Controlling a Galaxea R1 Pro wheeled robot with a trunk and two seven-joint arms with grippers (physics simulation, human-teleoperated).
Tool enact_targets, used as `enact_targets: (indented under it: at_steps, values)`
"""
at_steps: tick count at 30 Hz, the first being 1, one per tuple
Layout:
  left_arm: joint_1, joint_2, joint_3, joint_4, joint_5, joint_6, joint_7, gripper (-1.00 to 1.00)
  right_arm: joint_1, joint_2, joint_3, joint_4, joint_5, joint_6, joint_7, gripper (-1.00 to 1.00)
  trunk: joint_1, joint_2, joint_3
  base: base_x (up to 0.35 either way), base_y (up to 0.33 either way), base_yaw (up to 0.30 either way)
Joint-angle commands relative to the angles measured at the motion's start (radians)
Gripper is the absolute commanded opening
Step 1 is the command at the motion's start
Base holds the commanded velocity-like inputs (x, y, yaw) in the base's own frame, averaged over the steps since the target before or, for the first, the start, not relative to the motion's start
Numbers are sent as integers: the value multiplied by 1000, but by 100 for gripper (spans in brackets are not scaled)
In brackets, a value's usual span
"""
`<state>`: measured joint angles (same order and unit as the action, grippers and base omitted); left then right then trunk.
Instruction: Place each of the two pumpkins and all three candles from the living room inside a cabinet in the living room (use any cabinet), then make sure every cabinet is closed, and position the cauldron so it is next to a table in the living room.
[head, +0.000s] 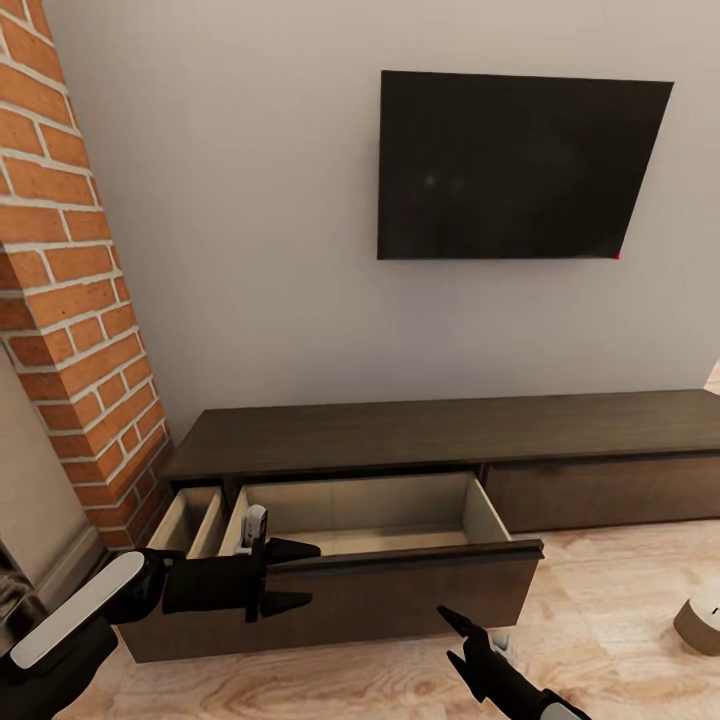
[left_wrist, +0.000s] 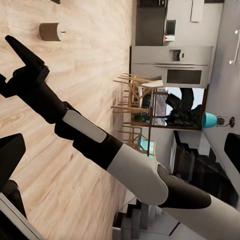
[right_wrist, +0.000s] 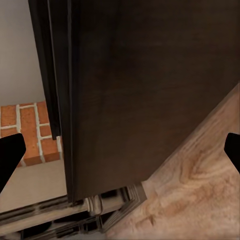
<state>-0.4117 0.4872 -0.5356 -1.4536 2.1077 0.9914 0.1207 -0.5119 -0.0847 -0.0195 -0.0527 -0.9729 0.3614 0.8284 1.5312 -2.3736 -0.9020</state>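
The cabinet (head: 450, 430) is a long low dark-brown unit under the TV. Its wide drawer (head: 400, 585) and a narrow drawer (head: 188, 520) to its left are both pulled out, showing pale wood insides. I see nothing lying in the parts that show. My left gripper (head: 312, 575) is open at the wide drawer's front left corner. My right gripper (head: 452, 637) is open, low in front of that drawer's dark front (right_wrist: 150, 90). A stubby brown candle (left_wrist: 50, 31) stands on the floor, also at the right edge (head: 702, 622). Pumpkins and cauldron are out of view.
A brick pillar (head: 70, 300) stands left of the cabinet and a black TV (head: 515, 165) hangs on the wall above it. My right arm (left_wrist: 125, 160) crosses the left wrist view. Behind it are wooden chairs (left_wrist: 132, 95), a fridge (left_wrist: 175, 60) and stairs.
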Motion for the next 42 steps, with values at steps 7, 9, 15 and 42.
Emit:
enact_targets:
  at_steps: [7,9,15,42]
  values:
    - [-1,1,-2,-1,10,0,12,100,0,0,-2,2,-4,-2,0,100,0,0,0,-184,-11,184]
    - [-1,1,-2,-1,11,0,14,100,0,0,-2,2,-4,-8,1,100,0,0,1,-247,-127,277]
    - [-1,1,-1,-1,10,0,16,100,0,0,-2,2,-4,-12,0,100,0,0,1,-100,-156,288]
    - [-1,1,-1,-1,9,0,16,100,0,2,-2,2,-4,-26,-2,100,0,0,1,-9,-4,292]
